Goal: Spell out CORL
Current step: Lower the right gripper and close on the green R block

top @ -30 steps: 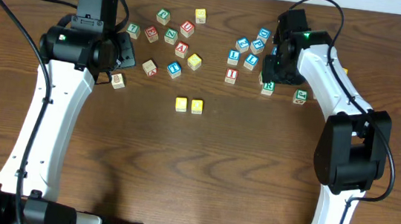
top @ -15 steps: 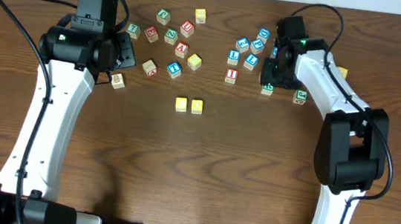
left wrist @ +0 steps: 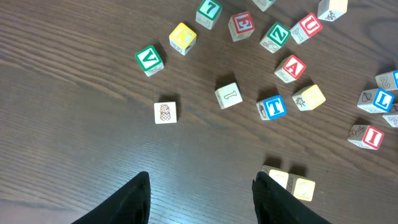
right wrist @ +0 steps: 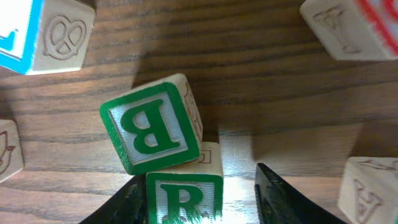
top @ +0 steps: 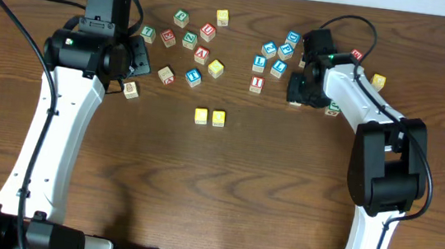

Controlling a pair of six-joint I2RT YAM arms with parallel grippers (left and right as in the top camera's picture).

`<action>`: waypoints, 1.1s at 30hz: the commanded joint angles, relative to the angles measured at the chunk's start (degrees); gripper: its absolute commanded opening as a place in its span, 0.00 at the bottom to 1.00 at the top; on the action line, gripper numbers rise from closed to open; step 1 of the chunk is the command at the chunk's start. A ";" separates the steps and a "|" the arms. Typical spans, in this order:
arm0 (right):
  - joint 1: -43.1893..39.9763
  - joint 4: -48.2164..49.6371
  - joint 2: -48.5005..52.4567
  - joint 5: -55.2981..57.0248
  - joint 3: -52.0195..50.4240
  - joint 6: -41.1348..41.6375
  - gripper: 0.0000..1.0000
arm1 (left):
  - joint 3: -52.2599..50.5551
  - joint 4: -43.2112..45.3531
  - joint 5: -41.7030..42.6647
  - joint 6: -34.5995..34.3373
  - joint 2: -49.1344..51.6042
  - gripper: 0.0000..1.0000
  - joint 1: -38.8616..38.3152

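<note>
Two yellow-topped cubes [top: 201,116] [top: 219,117] sit side by side at mid-table; the left wrist view shows them too, as a first yellow cube [left wrist: 280,179] and a second yellow cube [left wrist: 305,188]. The green R cube [right wrist: 185,199] stands between the jaws of my right gripper [right wrist: 198,180]. The left finger touches it and a gap shows at the right finger. A tilted green B cube [right wrist: 151,124] leans against the R cube's far edge. A blue L cube [top: 259,63] lies left of the right gripper [top: 299,89]. My left gripper [left wrist: 200,186] hangs open over bare wood.
Several loose letter cubes are scattered along the back, among them a red A [top: 202,54] and a blue T [top: 193,77]. A pineapple cube [top: 131,90] lies by the left arm. Near the right arm are a yellow cube [top: 379,80] and a green cube [top: 333,108].
The right gripper has shifted slightly left and down over the green R cube, and its jaws have narrowed around it. The left arm has not moved.
</note>
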 commanded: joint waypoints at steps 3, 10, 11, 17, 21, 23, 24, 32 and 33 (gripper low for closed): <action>0.66 1.38 -1.20 -0.33 -2.34 0.68 0.45 | 0.50 0.00 -0.48 0.98 0.46 0.52 0.24; 0.63 2.71 -1.20 -0.22 -2.49 0.61 0.39 | 0.50 0.07 -0.50 0.98 0.46 0.52 0.24; 0.59 2.84 -1.20 -0.04 -2.45 0.61 0.39 | 0.50 0.04 -0.48 0.98 0.46 0.52 0.24; 0.39 3.96 -1.22 0.15 -2.36 -0.85 0.41 | 0.50 0.04 -0.48 0.98 0.46 0.52 0.24; 0.37 4.85 -1.22 0.57 -2.34 -1.38 0.41 | 0.50 0.07 -0.50 0.98 0.46 0.52 0.24; 0.33 5.01 -1.22 0.57 -2.21 -1.36 0.39 | 0.50 0.07 -0.48 0.98 0.46 0.52 0.24; 0.33 4.98 -1.22 0.57 -2.10 -1.36 0.38 | 0.50 0.04 -0.50 1.01 0.46 0.52 0.24; 0.26 3.17 -1.22 0.59 0.44 -2.03 0.35 | 0.50 0.04 -0.48 0.98 0.46 0.52 0.24; 0.26 2.86 -1.22 0.55 0.74 -2.25 0.35 | 0.50 0.04 -0.50 0.98 0.46 0.52 0.24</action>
